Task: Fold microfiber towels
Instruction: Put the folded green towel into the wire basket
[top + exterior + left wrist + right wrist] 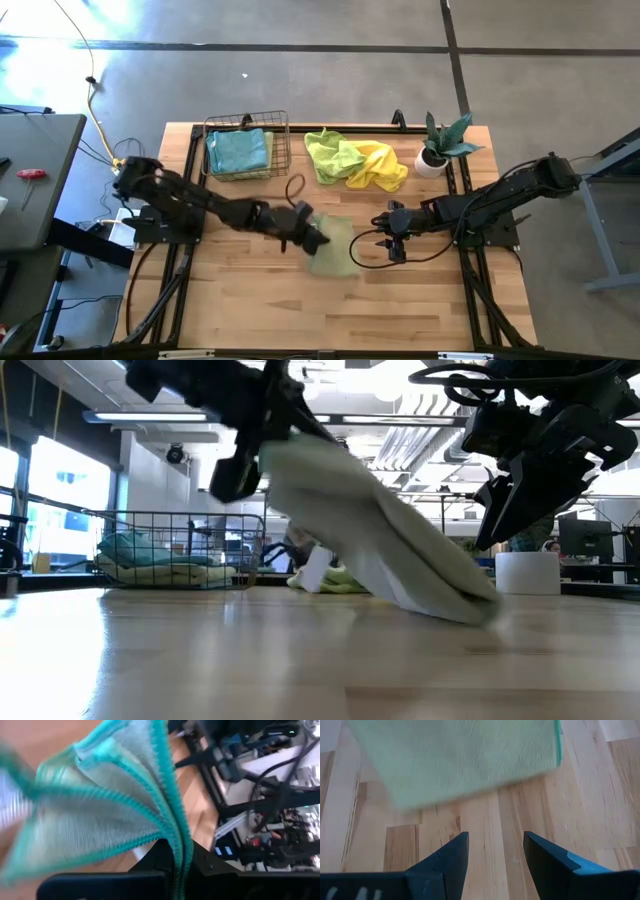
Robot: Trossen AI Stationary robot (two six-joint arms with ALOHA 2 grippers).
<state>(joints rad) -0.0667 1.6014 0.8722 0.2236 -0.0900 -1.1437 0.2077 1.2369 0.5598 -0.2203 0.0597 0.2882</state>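
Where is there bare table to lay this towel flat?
Bare wood runs along the near edge of the table, below both arms. The far side is crowded: wire basket, lime and yellow towels, plant. The left tool holds the sage towel mid-table.

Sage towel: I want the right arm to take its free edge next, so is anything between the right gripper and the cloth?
Nothing visible. The right gripper hangs open over bare wood, with the sage towel just ahead. The left gripper holds the towel's far side up.

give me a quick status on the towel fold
Left gripper shut on sage towel, one edge lifted. Right gripper open, empty, beside it. Nothing in the way.
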